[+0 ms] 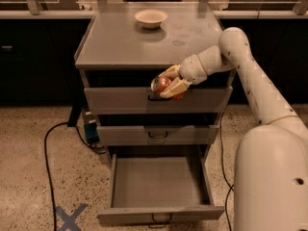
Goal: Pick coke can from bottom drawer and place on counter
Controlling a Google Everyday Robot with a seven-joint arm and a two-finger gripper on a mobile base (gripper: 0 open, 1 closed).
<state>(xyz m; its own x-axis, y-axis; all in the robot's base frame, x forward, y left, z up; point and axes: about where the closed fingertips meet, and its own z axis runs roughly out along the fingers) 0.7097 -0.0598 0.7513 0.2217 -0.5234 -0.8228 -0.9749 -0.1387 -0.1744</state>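
Hanging on its side in front of the top drawer's face, the coke can sits just below the front edge of the worktop, its silver end turned to the left and its red body running back to the right. The tool is clamped on the coke can, one cream finger above it and one beneath, and the white arm reaches in from the right, passing over the right front corner of the cabinet. Under the can come the top drawer and then the middle drawer, both of them pushed in, each with a small dark handle. Lowest of all, the bottom drawer is pulled far out toward the camera, its flat grey floor bare and its wire handle at the front edge. Well behind the can, near the back of the worktop, stands a cream bowl. A dark cable trails over the speckled floor on the left, and a blue taped cross lies near the lower left corner.
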